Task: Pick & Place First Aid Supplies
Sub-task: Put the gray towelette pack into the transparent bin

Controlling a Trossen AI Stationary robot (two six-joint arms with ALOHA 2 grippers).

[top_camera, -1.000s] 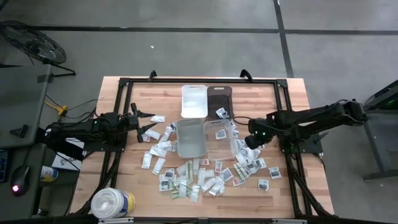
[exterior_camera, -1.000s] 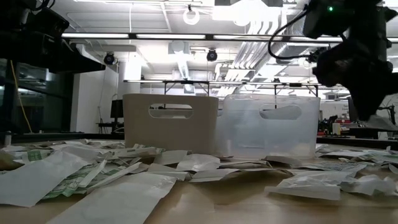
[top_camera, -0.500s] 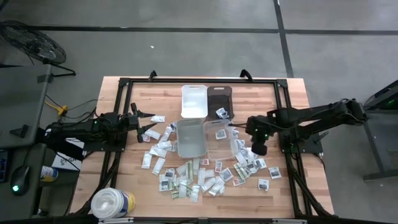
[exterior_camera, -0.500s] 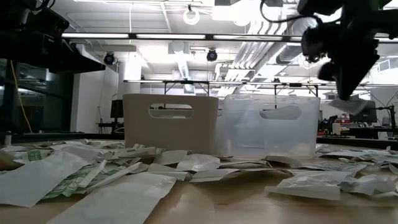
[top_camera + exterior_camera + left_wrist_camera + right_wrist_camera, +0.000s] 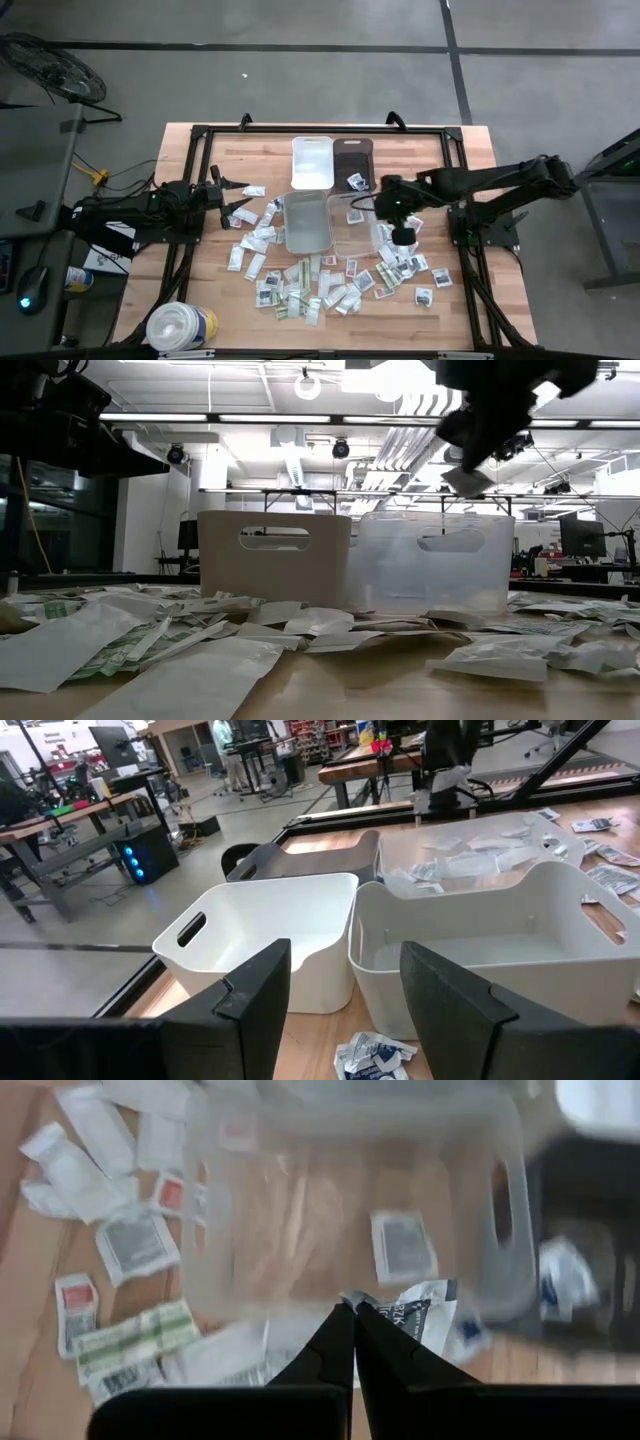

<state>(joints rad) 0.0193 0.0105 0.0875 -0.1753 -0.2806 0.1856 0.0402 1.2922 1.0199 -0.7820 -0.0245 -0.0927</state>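
At centre right of the high view, the right gripper (image 5: 400, 208) pinches a small white printed paper packet (image 5: 418, 1312), jaws pressed together, directly above the clear plastic bin (image 5: 357, 222); the left gripper (image 5: 238, 197), jaws spread, waits at left.

right hand (image 5: 372, 199) over clear bin (image 5: 362, 222); packets (image 5: 305, 290) scattered; left hand (image 5: 238, 197) idle.

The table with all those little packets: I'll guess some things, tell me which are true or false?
1. The right gripper is shut on a packet, above the clear bin. True.
2. The left gripper holds a packet. False: it is open and empty, at the table's left side.
3. The clear bin already holds a packet. True.
4. The round tub stands between the bins. False: it stands at a table corner.
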